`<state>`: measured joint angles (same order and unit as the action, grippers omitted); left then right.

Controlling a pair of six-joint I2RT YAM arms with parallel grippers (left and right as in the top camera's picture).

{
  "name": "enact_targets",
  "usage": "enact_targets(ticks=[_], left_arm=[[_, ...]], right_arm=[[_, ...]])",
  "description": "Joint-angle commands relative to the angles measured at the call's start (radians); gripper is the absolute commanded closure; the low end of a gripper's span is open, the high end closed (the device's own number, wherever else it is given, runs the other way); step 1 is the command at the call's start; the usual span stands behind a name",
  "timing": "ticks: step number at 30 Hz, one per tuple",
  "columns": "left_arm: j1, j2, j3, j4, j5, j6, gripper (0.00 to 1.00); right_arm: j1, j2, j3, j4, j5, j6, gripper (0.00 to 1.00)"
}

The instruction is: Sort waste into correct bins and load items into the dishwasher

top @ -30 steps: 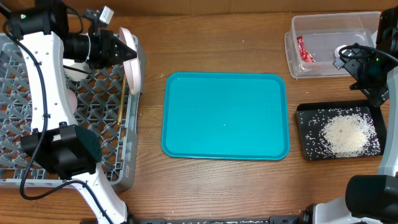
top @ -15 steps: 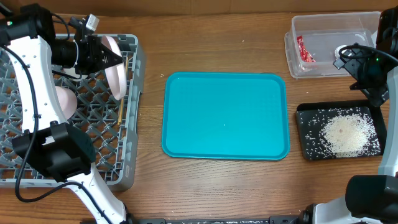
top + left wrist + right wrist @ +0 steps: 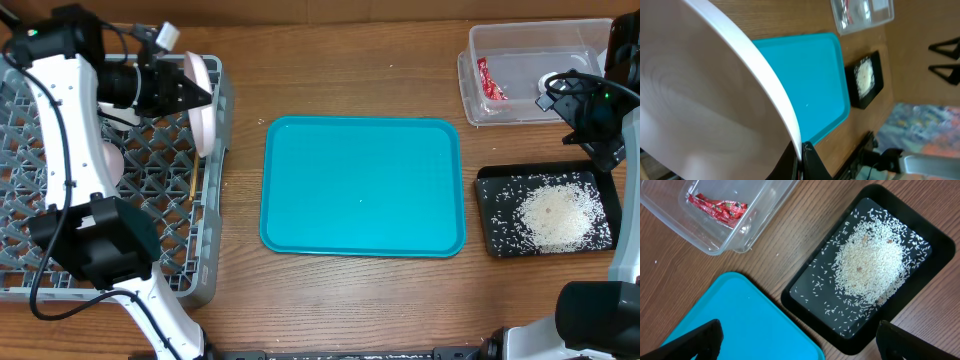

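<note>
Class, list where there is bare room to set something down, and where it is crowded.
Free: the bare teal tray; the wood strip between it and the grey rack. Crowded: the rack, where the left hand holds a plate; the black tray, covered in rice.

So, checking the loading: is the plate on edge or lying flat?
On edge: from overhead the plate shows as a narrow sliver, held by the left gripper at the rack wall. Whether it's seated, cannot tell.
</note>
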<state>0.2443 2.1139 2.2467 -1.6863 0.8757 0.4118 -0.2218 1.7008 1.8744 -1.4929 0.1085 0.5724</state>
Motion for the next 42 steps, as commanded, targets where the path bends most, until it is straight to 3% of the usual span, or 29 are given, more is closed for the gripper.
enact_targets(ticks=[1,9,10,13,15,22,26,31,35,42], left_arm=[[-0.026,0.006,-0.001,0.013,-0.04,0.072,0.96],[-0.027,0.011,-0.002,0.045,-0.115,0.05,0.95],[-0.027,0.011,-0.002,0.046,-0.126,0.034,0.9],[-0.027,0.011,-0.002,0.047,-0.142,0.01,0.55],[-0.027,0.011,-0.002,0.046,-0.155,-0.02,0.52],[-0.02,0.011,0.005,0.041,-0.177,-0.103,0.51],[-0.001,0.011,0.026,0.028,-0.174,-0.141,0.7],[0.003,0.01,0.029,-0.003,-0.161,-0.091,0.62],[-0.024,0.01,0.029,-0.004,-0.139,-0.082,0.65],[-0.218,-0.013,0.029,-0.003,-0.201,-0.062,0.64]], right_arm=[[-0.001,-0.002,0.01,0.003,0.007,0.004,0.0],[-0.001,-0.002,0.01,0.003,0.006,0.004,0.0],[-0.001,-0.002,0.01,0.003,0.006,0.004,0.0],[-0.001,-0.002,0.01,0.003,0.007,0.004,0.0],[-0.001,-0.002,0.01,0.003,0.006,0.004,0.0],[-0.001,-0.002,0.01,0.003,0.006,0.004,0.0],[-0.001,-0.002,0.01,0.003,0.006,0.004,0.0],[-0.001,-0.002,0.01,0.003,0.007,0.004,0.0],[-0.001,-0.002,0.01,0.003,0.007,0.004,0.0],[-0.001,-0.002,0.01,0.003,0.006,0.004,0.0]])
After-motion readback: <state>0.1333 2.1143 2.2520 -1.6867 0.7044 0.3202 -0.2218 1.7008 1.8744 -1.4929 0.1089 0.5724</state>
